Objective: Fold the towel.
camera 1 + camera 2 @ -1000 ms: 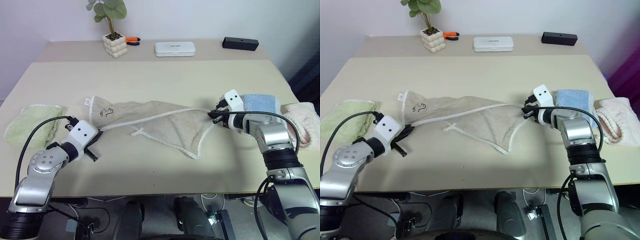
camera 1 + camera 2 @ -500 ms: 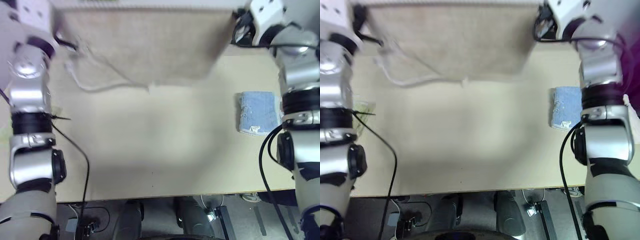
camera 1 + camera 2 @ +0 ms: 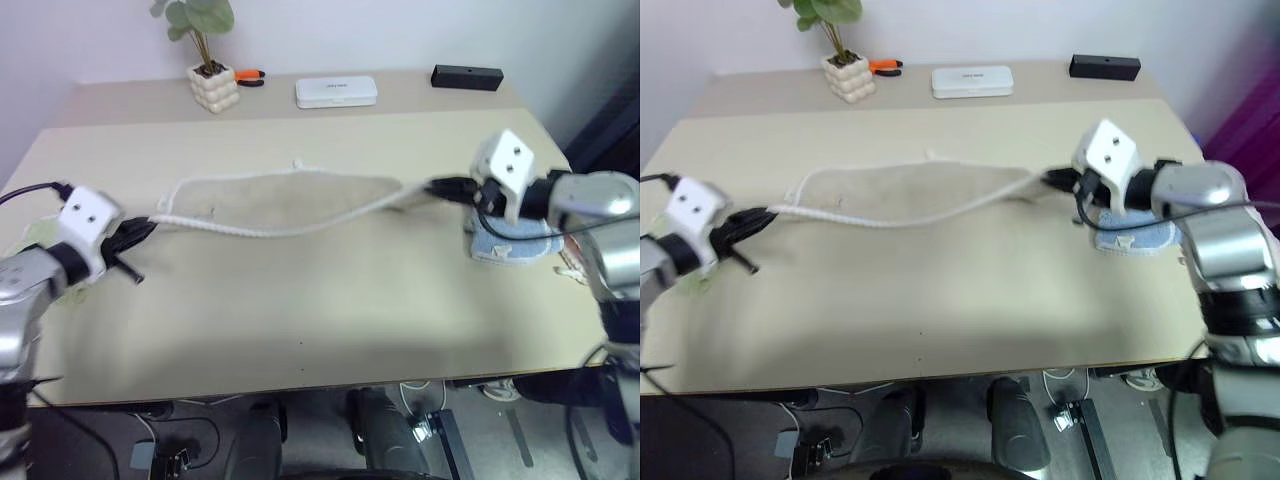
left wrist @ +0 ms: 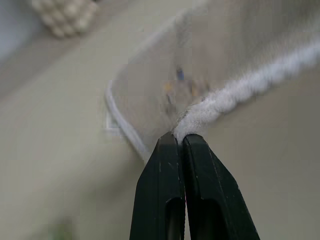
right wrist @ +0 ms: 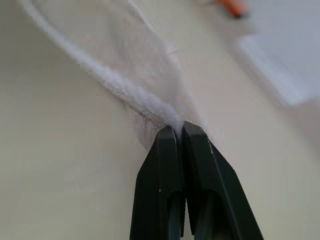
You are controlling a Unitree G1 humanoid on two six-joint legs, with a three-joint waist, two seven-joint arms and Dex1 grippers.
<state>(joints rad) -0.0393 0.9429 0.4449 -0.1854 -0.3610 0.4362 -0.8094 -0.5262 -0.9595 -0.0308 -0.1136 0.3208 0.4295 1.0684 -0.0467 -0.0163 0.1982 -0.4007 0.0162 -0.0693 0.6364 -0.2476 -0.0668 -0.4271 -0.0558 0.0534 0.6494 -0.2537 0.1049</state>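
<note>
So the towel [image 3: 290, 200] is strung out left to right across the middle of the table [image 3: 330, 300], with the left gripper [image 3: 143, 229] at its left end and the right gripper [image 3: 440, 187] at its right end (each one pinched onto an end). A folded towel [image 3: 510, 243] sits on the table right below the right gripper, over by the right edge. Along the far side, left to right: a potted plant [image 3: 205, 60], a small tool [image 3: 250, 76] just beside it, a flat case [image 3: 336, 92], then a bar-shaped box [image 3: 467, 77] at far right.
</note>
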